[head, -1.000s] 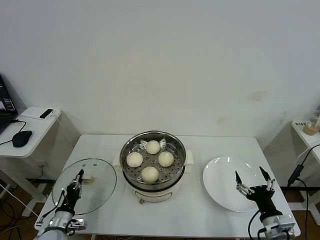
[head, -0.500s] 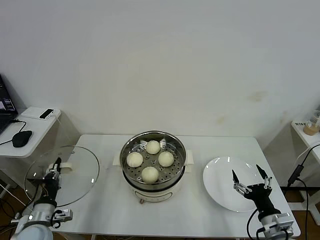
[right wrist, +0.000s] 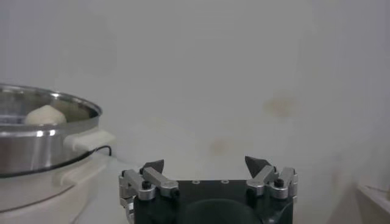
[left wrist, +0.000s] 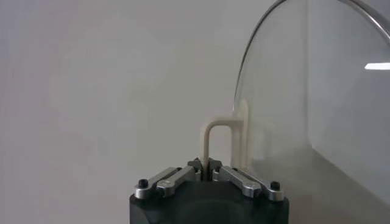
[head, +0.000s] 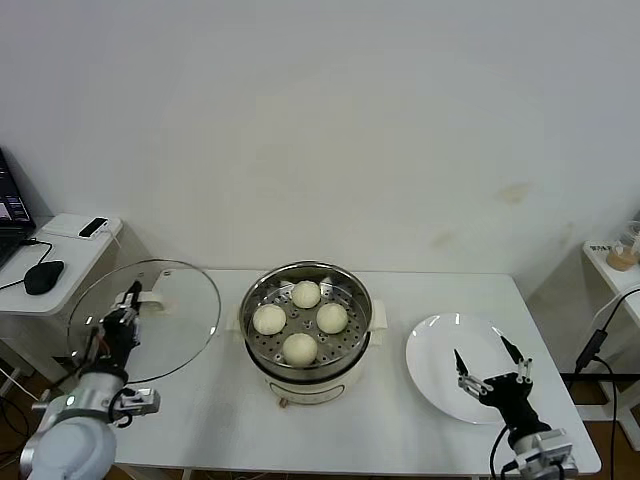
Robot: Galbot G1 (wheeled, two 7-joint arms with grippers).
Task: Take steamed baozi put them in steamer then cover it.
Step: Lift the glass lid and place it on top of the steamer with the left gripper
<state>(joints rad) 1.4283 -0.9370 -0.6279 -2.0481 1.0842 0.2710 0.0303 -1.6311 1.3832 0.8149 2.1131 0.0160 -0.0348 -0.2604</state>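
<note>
At the table's left edge we see the left gripper (head: 129, 303) clamped on the cream handle of the cover (head: 145, 320), which it holds tilted up off the table (head: 220, 420), beside the steamer (head: 306, 330). In the middle, the steamer stands uncovered with all four steamed baozi (head: 301, 320) on its perforated tray. On the right, the right gripper (head: 491, 366) hovers over the white plate (head: 440, 360), its fingers spread wide around nothing.
</note>
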